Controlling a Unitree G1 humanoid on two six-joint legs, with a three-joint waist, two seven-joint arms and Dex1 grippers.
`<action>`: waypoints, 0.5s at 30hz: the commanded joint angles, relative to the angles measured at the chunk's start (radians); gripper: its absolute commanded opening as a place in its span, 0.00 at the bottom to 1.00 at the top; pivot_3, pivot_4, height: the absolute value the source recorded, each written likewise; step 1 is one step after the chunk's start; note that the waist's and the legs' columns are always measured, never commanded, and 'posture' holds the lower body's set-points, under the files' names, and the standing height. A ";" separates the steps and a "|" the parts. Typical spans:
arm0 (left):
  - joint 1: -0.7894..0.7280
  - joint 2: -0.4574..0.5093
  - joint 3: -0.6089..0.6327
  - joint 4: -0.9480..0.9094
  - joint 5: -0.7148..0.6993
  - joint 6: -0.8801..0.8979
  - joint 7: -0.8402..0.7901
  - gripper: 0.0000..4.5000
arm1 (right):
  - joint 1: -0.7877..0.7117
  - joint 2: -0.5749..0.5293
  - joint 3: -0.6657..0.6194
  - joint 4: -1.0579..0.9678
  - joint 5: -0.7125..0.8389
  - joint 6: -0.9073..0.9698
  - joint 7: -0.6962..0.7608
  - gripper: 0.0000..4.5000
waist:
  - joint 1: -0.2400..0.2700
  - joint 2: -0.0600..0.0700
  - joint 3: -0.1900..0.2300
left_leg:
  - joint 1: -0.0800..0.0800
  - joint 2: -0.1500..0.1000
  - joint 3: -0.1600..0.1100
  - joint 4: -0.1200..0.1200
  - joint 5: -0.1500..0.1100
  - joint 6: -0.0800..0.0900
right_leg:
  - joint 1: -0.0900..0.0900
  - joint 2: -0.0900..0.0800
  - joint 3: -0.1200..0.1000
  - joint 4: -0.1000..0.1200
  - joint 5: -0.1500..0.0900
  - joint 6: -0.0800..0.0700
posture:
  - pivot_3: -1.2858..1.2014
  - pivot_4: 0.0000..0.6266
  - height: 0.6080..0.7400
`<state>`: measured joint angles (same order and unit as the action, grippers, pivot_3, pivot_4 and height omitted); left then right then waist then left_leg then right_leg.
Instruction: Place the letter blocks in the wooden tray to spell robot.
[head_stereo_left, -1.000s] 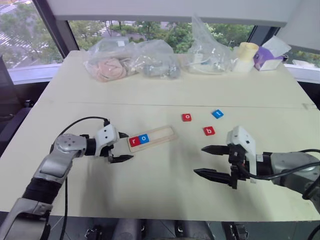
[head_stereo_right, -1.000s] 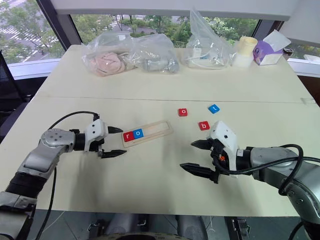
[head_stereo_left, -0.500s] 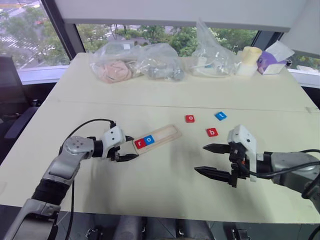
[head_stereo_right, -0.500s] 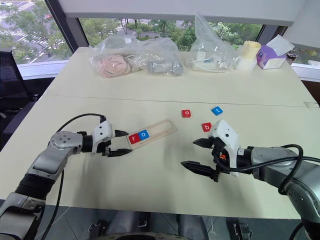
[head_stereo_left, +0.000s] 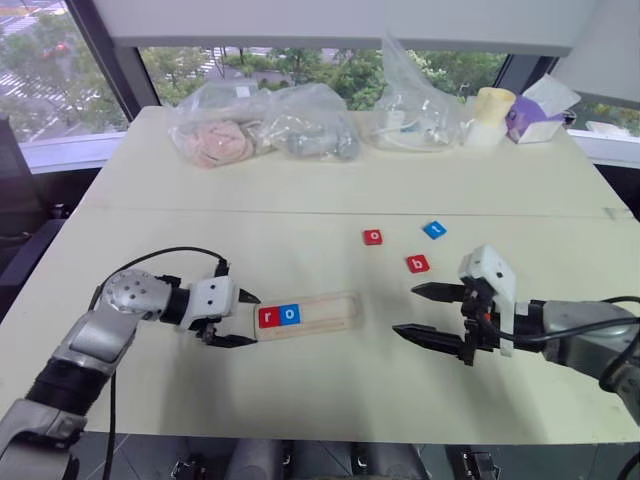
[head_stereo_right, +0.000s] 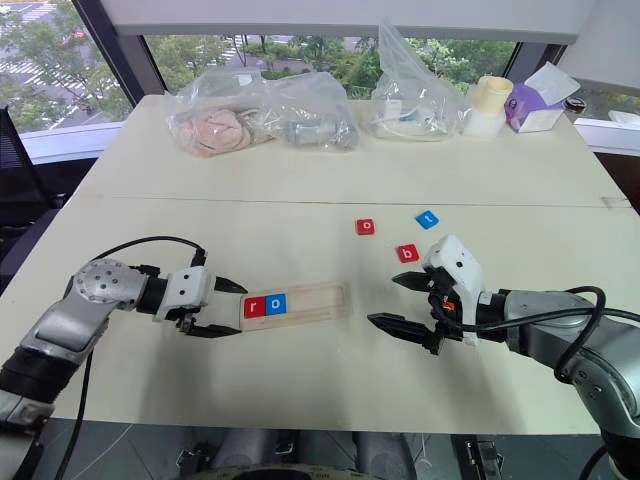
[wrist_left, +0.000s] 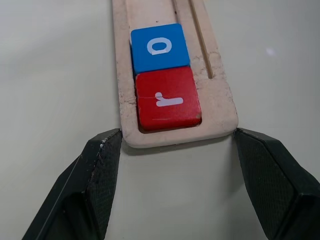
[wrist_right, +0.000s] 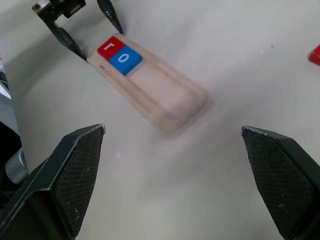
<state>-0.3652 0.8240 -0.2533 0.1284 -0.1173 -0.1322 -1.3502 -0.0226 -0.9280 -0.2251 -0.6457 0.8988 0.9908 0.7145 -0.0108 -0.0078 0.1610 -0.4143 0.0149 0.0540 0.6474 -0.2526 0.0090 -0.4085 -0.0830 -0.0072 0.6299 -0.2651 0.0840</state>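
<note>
The wooden tray (head_stereo_left: 305, 315) sits just right of the left hand (head_stereo_left: 243, 319). That hand's fingers (wrist_left: 102, 170) pinch the tray's left end. The right hand (head_stereo_left: 433, 312) is wide open, holding nothing.

Even daylight, head views sharp, one wrist view smeared

Light enters through the windows (head_stereo_left: 300, 65) along the top of the frame, bright but not blown out. The table (head_stereo_left: 300, 180) is evenly lit, with soft, faint shadows and no harsh glare. In the right wrist view the wooden tray (wrist_right: 150, 85) is motion-blurred; the left wrist view is crisp.
</note>
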 joint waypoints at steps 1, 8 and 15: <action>-0.069 -0.023 -0.059 0.141 0.094 -0.123 -0.025 0.67 | 0.085 -0.064 -0.029 -0.035 -0.009 0.000 0.063 1.00 | 0.002 0.001 0.000 | 0.000 0.000 0.000 0.000 0.000 0.000 | 0.000 0.000 0.000 0.000 0.000 0.000 | 0.52 0.24 0.99; -0.333 -0.192 -0.092 0.489 0.136 -0.187 0.007 0.67 | 0.221 -0.069 -0.104 -0.084 -0.005 -0.016 0.061 1.00 | 0.026 0.002 -0.001 | 0.002 0.000 0.002 0.004 0.002 0.004 | 0.005 -0.001 -0.001 0.000 0.001 0.000 | 0.52 0.24 0.99; -0.440 -0.271 -0.089 0.715 0.168 -0.284 0.025 0.67 | 0.287 -0.028 -0.152 -0.144 0.019 0.002 0.003 1.00 | 0.024 -0.001 0.000 | 0.001 0.000 0.003 0.006 0.003 0.006 | 0.006 0.000 -0.002 0.000 0.002 0.001 | 0.52 0.24 0.99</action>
<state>-0.8084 0.5609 -0.3371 0.7926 0.0087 -0.3859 -1.3454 0.2630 -0.9600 -0.3406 -0.7604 0.8992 0.9960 0.7292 0.0136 -0.0084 0.1605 -0.4131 0.0148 0.0575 0.6534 -0.2491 0.0149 -0.4028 -0.0827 -0.0096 0.6302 -0.2630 0.0851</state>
